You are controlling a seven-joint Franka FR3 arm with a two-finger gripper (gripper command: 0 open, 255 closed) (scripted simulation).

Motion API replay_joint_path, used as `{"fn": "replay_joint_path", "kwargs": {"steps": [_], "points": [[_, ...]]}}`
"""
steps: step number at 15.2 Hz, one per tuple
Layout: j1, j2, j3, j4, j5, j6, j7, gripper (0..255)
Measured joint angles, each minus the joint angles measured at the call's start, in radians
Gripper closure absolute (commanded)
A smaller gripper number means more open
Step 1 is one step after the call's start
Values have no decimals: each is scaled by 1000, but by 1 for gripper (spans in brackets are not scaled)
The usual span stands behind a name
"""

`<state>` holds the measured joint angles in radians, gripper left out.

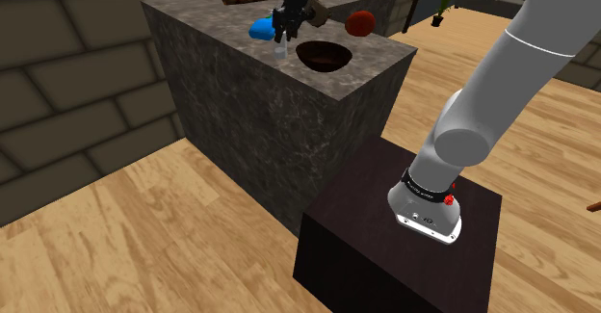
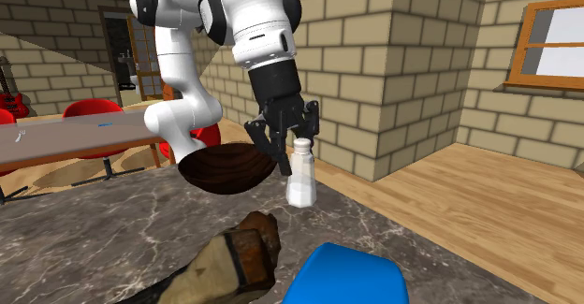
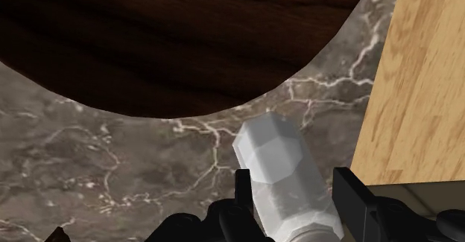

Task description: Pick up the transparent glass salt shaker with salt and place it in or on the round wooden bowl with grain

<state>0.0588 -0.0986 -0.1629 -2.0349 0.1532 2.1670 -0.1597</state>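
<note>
— Brick walls are ringing a marbled stone counter (image 1: 241, 99); what is the arm doing up there?
— It is taking hold. The gripper (image 3: 296, 192) is standing over the salt shaker (image 2: 299, 176), its black fingers pressing both sides of the pale body and closed no further than that.
— Is the shaker sitting on the stone?
— It is looking that way: upright, just beside the dark wooden bowl (image 2: 225, 171).
— And what is the next move asking for?
— I am judging a straight lift, then a short carry over the rim, gripping firmly so nothing is slipping.
</note>
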Motion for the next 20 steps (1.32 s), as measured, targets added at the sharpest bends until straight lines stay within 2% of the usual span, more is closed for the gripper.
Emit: {"fn": "replay_joint_path", "kwargs": {"steps": [4,20], "points": [[-1,-3,-1,23,-3,-26,3,255],[-2,-10,0,227,-19,-235,37,255]]}}
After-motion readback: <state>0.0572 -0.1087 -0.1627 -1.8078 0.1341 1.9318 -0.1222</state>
